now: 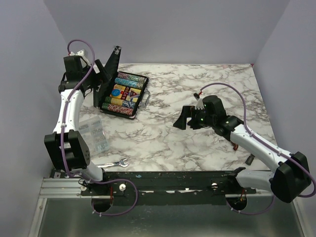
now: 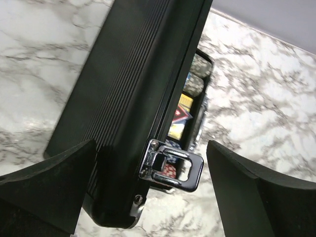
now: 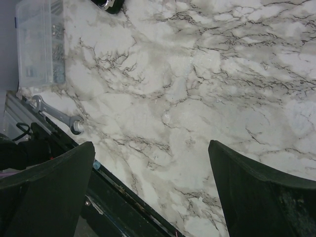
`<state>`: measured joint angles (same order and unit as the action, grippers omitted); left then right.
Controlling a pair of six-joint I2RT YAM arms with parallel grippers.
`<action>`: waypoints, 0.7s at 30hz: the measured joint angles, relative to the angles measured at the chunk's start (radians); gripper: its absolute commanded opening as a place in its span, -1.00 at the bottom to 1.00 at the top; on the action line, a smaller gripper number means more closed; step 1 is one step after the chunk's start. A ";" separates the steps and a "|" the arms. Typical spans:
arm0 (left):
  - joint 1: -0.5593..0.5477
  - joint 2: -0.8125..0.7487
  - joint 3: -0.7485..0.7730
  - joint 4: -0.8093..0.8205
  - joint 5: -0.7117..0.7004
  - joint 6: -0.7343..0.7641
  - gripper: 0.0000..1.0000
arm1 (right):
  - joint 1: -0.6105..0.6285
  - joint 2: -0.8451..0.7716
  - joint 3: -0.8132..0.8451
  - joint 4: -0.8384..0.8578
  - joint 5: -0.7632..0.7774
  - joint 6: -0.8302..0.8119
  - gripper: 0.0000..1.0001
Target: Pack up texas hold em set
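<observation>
No word, number or brand can be read in any view. The yellow-blue card box (image 1: pixel 117 90) inside the black case (image 1: pixel 109 69) carries coloured print, but it is too small from above and only a sliver shows at the left wrist. The dark red triangle (image 1: pixel 129 93) may bear a pale mark, too blurred to tell. The clear plastic box (image 3: pixel 39 44) and the wrench (image 3: pixel 57 114) show no legible label or stamp.
</observation>
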<state>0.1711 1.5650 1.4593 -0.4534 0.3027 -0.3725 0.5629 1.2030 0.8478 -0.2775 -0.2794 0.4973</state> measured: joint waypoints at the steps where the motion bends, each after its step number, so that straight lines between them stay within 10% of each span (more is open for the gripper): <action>1: -0.011 -0.002 -0.004 0.000 0.018 -0.007 0.94 | 0.000 0.001 0.000 0.002 -0.001 0.001 1.00; 12: -0.042 -0.154 -0.214 0.010 0.212 -0.101 0.94 | 0.000 0.068 0.000 0.073 -0.027 0.037 1.00; 21: -0.045 -0.102 -0.202 0.069 0.318 -0.164 0.46 | 0.000 0.319 0.085 0.273 -0.058 0.159 0.99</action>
<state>0.1257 1.4631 1.2575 -0.3843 0.6205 -0.5362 0.5629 1.5219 0.9333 -0.0044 -0.3370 0.6567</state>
